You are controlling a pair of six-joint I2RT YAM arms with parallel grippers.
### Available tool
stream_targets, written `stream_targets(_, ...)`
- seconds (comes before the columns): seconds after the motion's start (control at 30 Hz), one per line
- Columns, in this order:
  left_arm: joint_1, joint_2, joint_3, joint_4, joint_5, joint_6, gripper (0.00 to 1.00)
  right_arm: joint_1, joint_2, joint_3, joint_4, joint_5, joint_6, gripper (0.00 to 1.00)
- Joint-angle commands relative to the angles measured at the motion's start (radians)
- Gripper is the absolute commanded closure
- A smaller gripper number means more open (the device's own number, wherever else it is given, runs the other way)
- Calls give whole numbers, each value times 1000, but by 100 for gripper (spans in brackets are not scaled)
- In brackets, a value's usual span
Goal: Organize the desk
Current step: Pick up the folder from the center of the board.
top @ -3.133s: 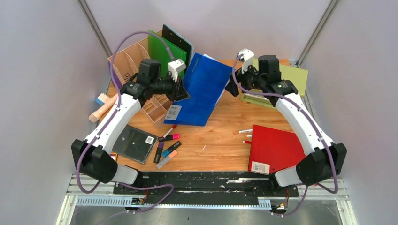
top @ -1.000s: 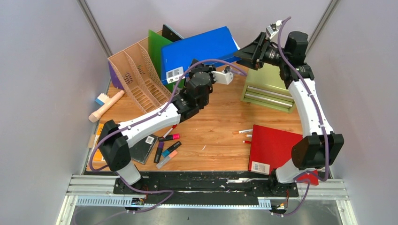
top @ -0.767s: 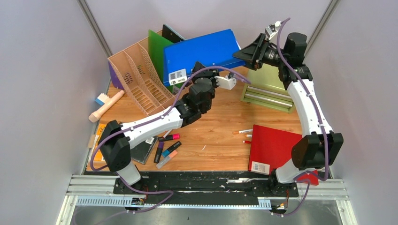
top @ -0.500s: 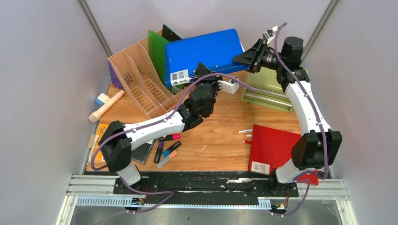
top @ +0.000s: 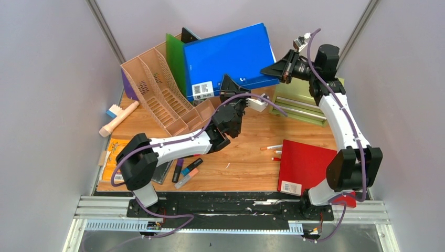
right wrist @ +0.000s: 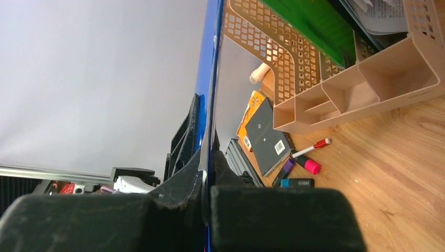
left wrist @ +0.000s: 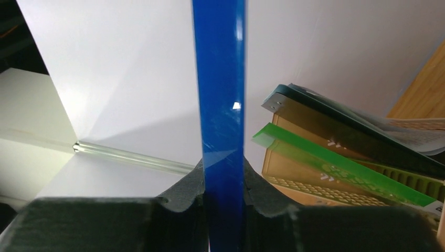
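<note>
The surface (top: 246, 152) lies below both tools. The left tool (top: 227, 85) is clamped on the bottom edge of a blue folder (top: 231, 50). The right tool (top: 273, 70) is pinched tight on its right edge. The folder is raised over the back of the surface, just beside the file rack (top: 157, 89).

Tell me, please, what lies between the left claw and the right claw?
The blue folder: the top view shows the left claw and right claw each clamped on an edge of it.
</note>
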Motion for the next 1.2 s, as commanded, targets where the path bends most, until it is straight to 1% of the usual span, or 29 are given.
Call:
stream_targets(0.0,-11,-20,-19,91,-14,48,67,-45,-69,7,59,7,-25,100)
stream_targets(0.03,-13,-24,-32,88,-15,36,50,-79,-76,6,59,5,-25,100)
stream_targets(0.07,-13,-26,-40,85,-15,27,43,-96,-85,7,59,5,-25,100)
stream_targets(0.1,-12,-30,-57,83,-15,23,32,-111,-92,7,59,5,-28,100)
stream_targets(0.13,-12,-32,-65,77,-16,11,27,-128,-98,8,58,5,-31,100)
stream_targets(0.17,-12,-39,-84,70,-15,3,18,-142,-105,9,59,5,-37,100)
stream_targets(0.2,-12,-44,-92,46,-15,-19,13,-159,-111,11,58,5,-45,100)
stream_targets(0.23,-12,-58,-108,2,-16,-37,5,-175,-115,12,56,6,-52,100)
stream_targets(0.27,-13,-66,-114,-27,-15,-84,2,-191,-119,14,57,5,-59,100)
stream_targets(0.3,-13,-91,-124,-110,-13,-115,1,-207,-121,15,55,4,-69,100)
stream_targets(0.33,-12,-107,-122,-169,-6,-202,0,-222,-125,17,50,7,-91,100)
stream_targets(0.37,-13,-144,-116,-316,11,-252,0,-228,-128,23,36,14,-119,100)
stream_targets(0.4,-12,-163,-88,-398,27,-377,0,-231,-131,33,14,23,-158,100)
stream_targets(0.43,-11,-203,-67,-577,67,-447,0,-231,-132,46,-10,31,-196,100)
stream_targets(0.47,-11,-219,-17,-665,93,-573,0,-231,-134,62,-30,35,-234,100)
stream_targets(0.5,-8,-244,14,-848,144,-683,0,-231,-133,75,-45,34,-268,100)
stream_targets(0.53,-3,-257,72,-921,169,-730,0,-232,-134,90,-64,30,-306,100)
stream_targets(0.57,1,-263,100,-1043,221,-800,0,-232,-136,102,-82,28,-344,100)
stream_targets(0.67,34,-284,235,-1228,339,-914,0,-231,-158,131,-149,29,-464,100)
stream_targets(0.73,77,-289,324,-1377,455,-997,0,-231,-176,155,-217,26,-564,100)
stream_targets(0.77,93,-290,384,-1408,543,-1047,0,-231,-189,165,-267,23,-629,100)
stream_targets(0.8,131,-290,412,-1454,584,-1068,0,-231,-198,170,-292,21,-659,100)
stream_targets(0.83,152,-289,467,-1473,665,-1105,0,-231,-213,168,-321,21,-714,100)
stream_targets(0.9,215,-283,517,-1516,774,-1147,0,-230,-240,160,-373,16,-788,100)
stream_targets(0.97,285,-268,620,-1550,879,-1183,0,-229,-264,149,-438,0,-859,100)
stream_targets(1.0,330,-254,645,-1572,961,-1193,0,-225,-278,146,-471,-8,-900,100)
stream_targets(1.03,377,-241,694,-1585,1002,-1210,0,-221,-288,141,-504,-19,-939,100)
stream_targets(1.07,398,-228,715,-1608,1086,-1220,0,-215,-297,139,-539,-26,-980,100)
stream_targets(1.17,487,-199,793,-1648,1234,-1219,0,-189,-321,136,-652,-47,-1129,100)
